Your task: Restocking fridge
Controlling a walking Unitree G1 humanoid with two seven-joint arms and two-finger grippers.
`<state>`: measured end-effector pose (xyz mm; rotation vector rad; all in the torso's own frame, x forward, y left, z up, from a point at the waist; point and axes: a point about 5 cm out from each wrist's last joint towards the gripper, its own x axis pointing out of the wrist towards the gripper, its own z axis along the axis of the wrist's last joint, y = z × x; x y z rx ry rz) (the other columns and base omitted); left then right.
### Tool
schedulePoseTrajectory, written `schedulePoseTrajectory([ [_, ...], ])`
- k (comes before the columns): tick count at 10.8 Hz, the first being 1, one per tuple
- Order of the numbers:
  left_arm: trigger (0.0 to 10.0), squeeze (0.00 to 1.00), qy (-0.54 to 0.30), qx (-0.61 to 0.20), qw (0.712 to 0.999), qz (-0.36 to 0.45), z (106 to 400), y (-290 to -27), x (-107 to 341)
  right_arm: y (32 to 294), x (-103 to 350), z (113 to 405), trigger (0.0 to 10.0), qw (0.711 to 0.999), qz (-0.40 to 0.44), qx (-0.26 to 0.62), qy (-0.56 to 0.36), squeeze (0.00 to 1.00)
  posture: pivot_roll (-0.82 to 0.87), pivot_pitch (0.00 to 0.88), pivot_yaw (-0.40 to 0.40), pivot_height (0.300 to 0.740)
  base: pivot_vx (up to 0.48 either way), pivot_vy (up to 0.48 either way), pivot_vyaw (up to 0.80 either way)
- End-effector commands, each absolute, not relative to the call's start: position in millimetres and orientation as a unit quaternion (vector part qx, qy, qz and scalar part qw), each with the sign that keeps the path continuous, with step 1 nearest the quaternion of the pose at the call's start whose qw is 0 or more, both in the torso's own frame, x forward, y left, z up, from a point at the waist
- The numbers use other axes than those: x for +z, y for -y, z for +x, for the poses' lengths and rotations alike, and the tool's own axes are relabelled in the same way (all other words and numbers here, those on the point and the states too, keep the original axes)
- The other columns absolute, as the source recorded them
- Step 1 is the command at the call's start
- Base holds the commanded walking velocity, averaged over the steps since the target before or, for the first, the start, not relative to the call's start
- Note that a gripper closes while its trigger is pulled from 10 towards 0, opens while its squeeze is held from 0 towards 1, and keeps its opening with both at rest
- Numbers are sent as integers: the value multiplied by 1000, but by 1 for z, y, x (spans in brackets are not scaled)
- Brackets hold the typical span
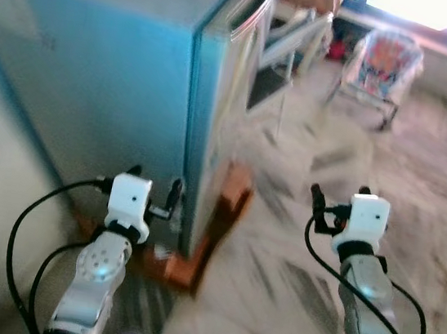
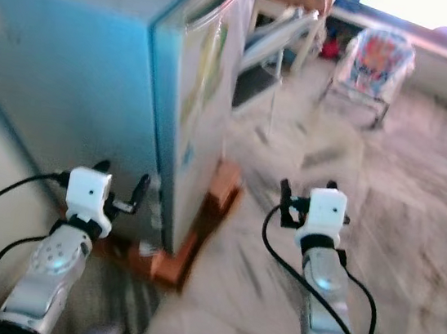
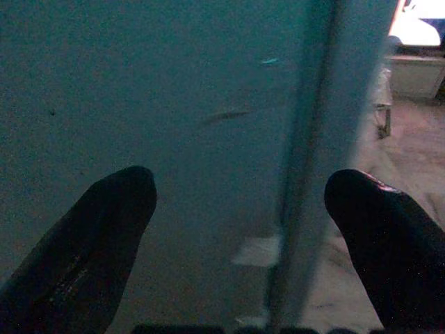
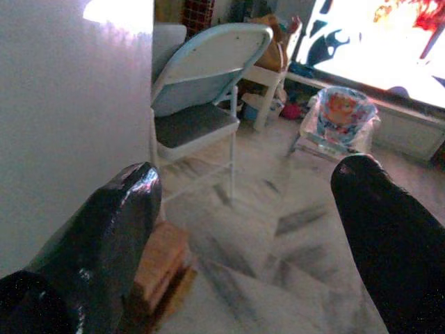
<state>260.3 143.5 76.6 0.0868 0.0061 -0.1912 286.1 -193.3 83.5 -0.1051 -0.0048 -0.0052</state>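
Nearest you: both arms are up in front w/ nothing carried. Left claw sits low, right against the fridge's blue side panel near its front corner; the left wrist view has both fingers spread wide, only the panel between them. Right claw hangs over bare floor, well apart from the fridge; its fingers are also wide apart, empty.

Next out: the fridge stands on orange-brown wooden blocks at its base corner. Its door, the silvery face around the corner from the blue side, looks closed.

Farther: a light-blue folding chair just past the fridge front, then a colourful baby bouncer seat by the bright TV screen.

Progress, as a judgement: you're at the very start. No food or bottle is in either claw, the door isn't open, nothing stocked. Left to do: get round to the door face, open it, fetch items, load.

Hard to make out: head views are smeared by motion blur, so the door handle and the stickers on the door are unreadable. Fridge top is cut off, its inside hidden. Can't tell what sits on the pale furniture behind the chair.
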Motion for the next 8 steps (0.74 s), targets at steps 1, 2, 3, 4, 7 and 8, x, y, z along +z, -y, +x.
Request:
schedulePoseTrajectory([
  [1,10000,0,-15,-93,995,44,256,-146,72,194,80,283,10000,998,-56,1,-5,0,107,80,-69,740,0,0,0],
  [2,10000,0,-15,-91,995,46,256,-147,72,194,79,283,10000,998,-56,1,-5,0,111,81,-71,740,0,0,0],
  [3,10000,0,-18,-88,995,47,255,-149,71,195,78,283,10000,998,-55,1,-8,0,114,81,-72,740,0,0,0],
  [4,10000,0,-22,-89,995,46,254,-150,70,195,77,283,10000,998,-55,1,-10,0,114,82,-72,740,0,0,-525],
  [7,10000,0,-25,-101,993,46,251,-148,69,193,76,283,10000,999,-53,5,-11,0,116,79,-73,740,0,0,-533],
  [8,10000,0,-24,-103,993,45,252,-146,70,193,76,282,10000,999,-52,5,-11,0,114,79,-73,740,0,-311,0],
])
